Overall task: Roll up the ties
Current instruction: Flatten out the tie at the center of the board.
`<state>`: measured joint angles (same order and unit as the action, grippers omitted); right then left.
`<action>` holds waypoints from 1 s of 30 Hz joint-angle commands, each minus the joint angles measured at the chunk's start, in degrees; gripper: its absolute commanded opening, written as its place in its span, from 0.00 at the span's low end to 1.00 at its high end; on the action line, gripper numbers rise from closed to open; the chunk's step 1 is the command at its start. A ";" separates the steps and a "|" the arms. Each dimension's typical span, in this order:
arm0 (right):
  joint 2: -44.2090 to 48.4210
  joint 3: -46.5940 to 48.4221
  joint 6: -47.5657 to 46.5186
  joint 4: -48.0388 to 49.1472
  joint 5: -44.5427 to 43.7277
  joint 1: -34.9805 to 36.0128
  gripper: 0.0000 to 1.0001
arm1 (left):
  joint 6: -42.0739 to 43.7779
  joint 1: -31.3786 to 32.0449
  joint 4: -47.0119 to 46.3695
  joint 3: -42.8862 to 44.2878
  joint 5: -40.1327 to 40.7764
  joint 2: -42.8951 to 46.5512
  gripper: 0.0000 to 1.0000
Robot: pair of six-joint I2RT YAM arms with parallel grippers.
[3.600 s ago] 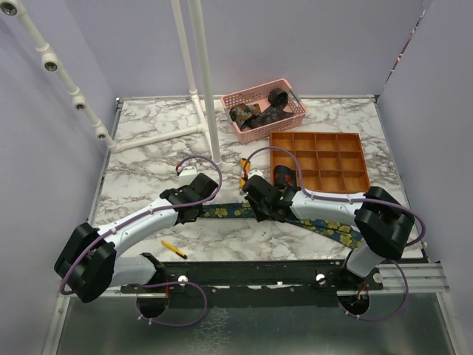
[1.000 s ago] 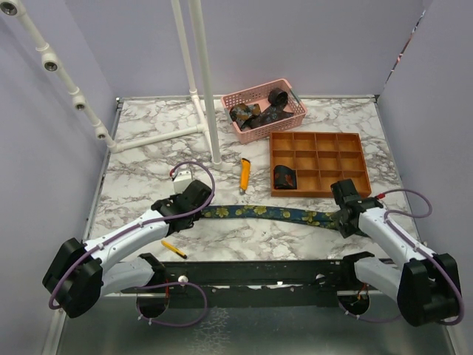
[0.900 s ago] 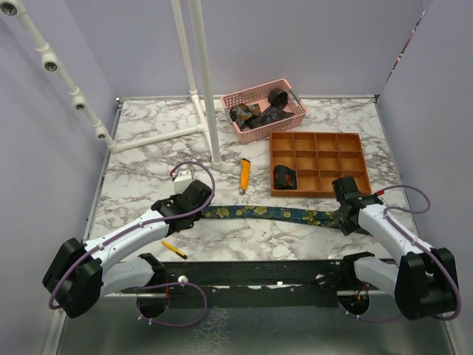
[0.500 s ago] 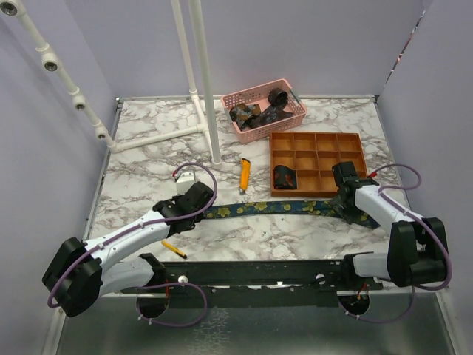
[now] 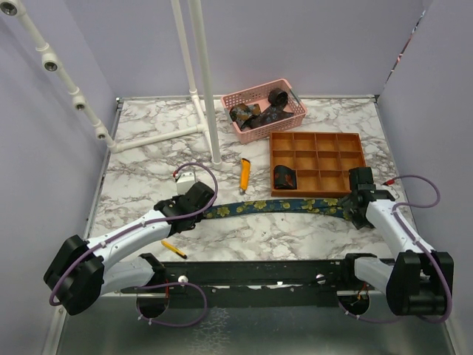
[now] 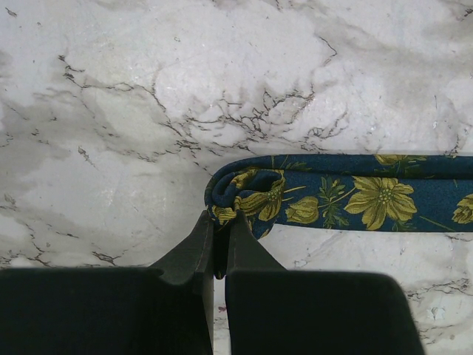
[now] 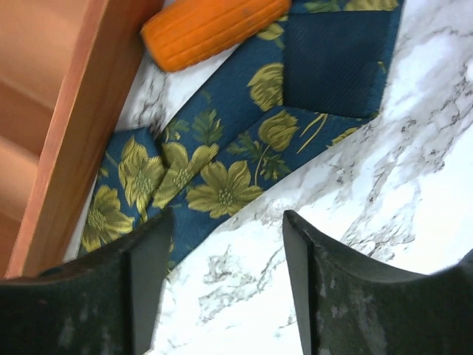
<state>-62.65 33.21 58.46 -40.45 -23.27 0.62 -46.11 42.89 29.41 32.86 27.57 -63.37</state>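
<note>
A long navy tie (image 5: 281,207) with yellow flowers lies stretched across the marble table, in front of the orange tray. My left gripper (image 5: 202,210) is shut on its curled narrow end (image 6: 244,194), fingertips (image 6: 208,229) pressed together. My right gripper (image 5: 355,214) is open over bare marble at the wide end; in the right wrist view the tie (image 7: 222,177) lies beside and under its left finger (image 7: 151,244), folded back with the plain navy underside (image 7: 332,59) showing. A coiled tie (image 5: 284,176) sits in a tray compartment. More ties (image 5: 259,112) fill the pink basket.
The orange compartment tray (image 5: 318,151) stands just behind the right gripper, its wall (image 7: 52,111) close to the fingers. An orange ribbed piece (image 7: 214,26) lies on the tie. An orange-yellow utility knife (image 5: 244,174), a yellow pencil (image 5: 174,249), the pink basket (image 5: 244,95) and a white pipe frame (image 5: 211,81) are present.
My right gripper has opened and moved from the tie's middle to its wide end, swinging right toward the tray's corner. The tie's right part has shifted toward the tray. The left gripper has stayed put.
</note>
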 commanded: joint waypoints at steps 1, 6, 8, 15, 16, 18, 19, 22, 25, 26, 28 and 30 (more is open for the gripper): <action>-0.66 0.86 -2.41 -0.75 1.52 -3.50 0.58 | 0.13 0.40 -0.85 -0.69 -0.81 -0.05 0.00; -0.88 2.38 -5.64 0.63 -0.50 -3.70 0.56 | -0.03 0.38 -1.18 -1.02 -0.98 0.40 0.00; -3.36 3.03 -6.16 0.88 -0.15 -4.85 0.51 | -0.04 0.44 -1.19 -1.05 -1.12 0.59 0.00; -11.60 5.07 -8.40 1.10 3.08 -11.15 0.41 | -0.12 0.58 -1.20 -1.15 -1.01 1.54 0.00; -12.65 5.21 -9.02 1.52 3.80 -11.97 0.41 | -0.12 0.65 -1.20 -1.18 -1.03 1.70 0.00; -14.81 5.91 -9.83 1.50 4.49 -13.27 0.39 | -0.10 0.77 -1.20 -1.22 -0.94 1.94 0.00; -15.75 6.22 -10.52 1.66 4.98 -13.77 0.36 | -0.20 0.85 -1.20 -1.30 -0.86 2.06 0.00; -18.34 7.32 -12.04 1.56 5.37 -15.08 0.18 | -0.21 1.19 -1.20 -1.31 -0.77 2.45 0.00; -19.72 8.57 -12.97 0.81 3.76 -15.84 0.00 | -0.30 1.61 -1.20 -1.40 -0.68 2.51 0.00; -19.97 8.98 -13.27 0.46 3.23 -16.24 0.01 | -0.30 1.73 -1.20 -1.42 -0.66 2.48 0.00; -20.41 9.93 -14.02 -0.15 1.94 -17.08 0.00 | -0.39 1.88 -1.20 -1.49 -0.71 2.37 0.00; -21.05 11.23 -15.43 -0.68 0.39 -17.45 0.01 | -0.39 1.93 -1.20 -1.49 -0.80 2.18 0.00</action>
<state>-81.56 42.78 46.17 -39.33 -18.68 -15.33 -46.15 44.40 28.38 32.32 27.40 -61.80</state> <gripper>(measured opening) 0.006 0.039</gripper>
